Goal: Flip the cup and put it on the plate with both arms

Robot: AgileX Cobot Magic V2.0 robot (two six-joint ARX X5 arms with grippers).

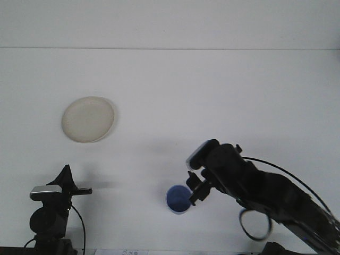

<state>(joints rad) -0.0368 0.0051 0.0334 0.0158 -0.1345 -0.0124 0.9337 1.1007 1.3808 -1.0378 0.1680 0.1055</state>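
The blue cup stood mouth-up just left of the right end effector, whose fingers looked apart and off it. The plate lay well up-left, nearer the left end effector, whose finger state I couldn't tell.

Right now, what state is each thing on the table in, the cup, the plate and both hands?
Blue cup: upright on the table, mouth up, not held.
Plate: flat on the table at the far left, nothing on it.
Right hand: just right of the cup, holding nothing; fingers open.
Left hand: low at the near left, holding nothing; its opening is unclear.
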